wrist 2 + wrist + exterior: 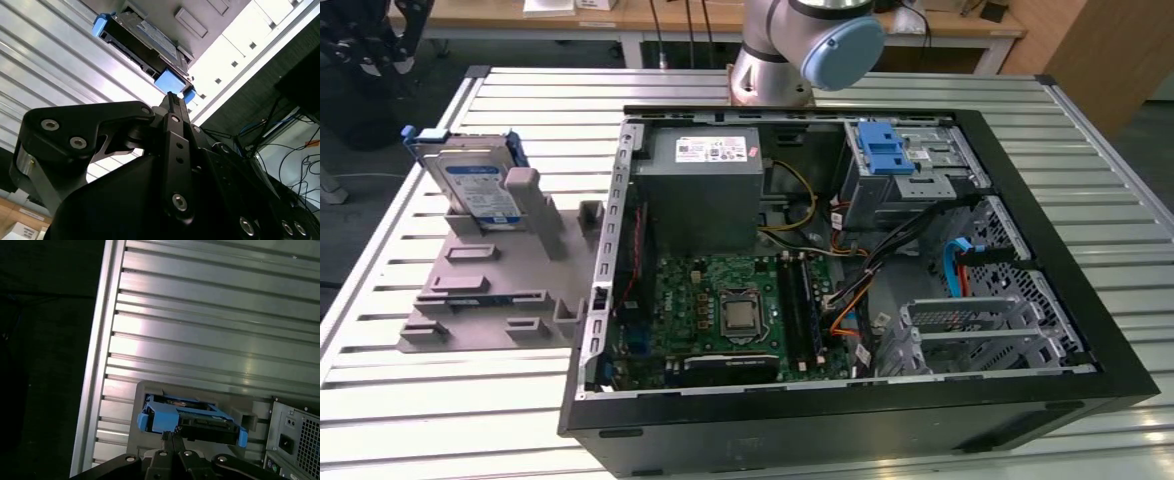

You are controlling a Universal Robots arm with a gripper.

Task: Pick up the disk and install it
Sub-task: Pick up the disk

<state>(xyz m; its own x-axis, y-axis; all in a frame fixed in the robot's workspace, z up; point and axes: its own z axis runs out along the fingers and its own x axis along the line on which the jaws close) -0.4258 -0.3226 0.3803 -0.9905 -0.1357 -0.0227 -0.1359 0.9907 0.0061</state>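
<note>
Seemingly pinched shut, the black gripper (172, 436) hangs near the flat, blue-railed disk (192, 417).

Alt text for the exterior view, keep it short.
The disk stands on edge in a grey fixture on a slatted metal table, at the exterior view's left of an open computer case lying on its side. The case shows a motherboard and grey power supply; the robot arm rises behind it.
</note>
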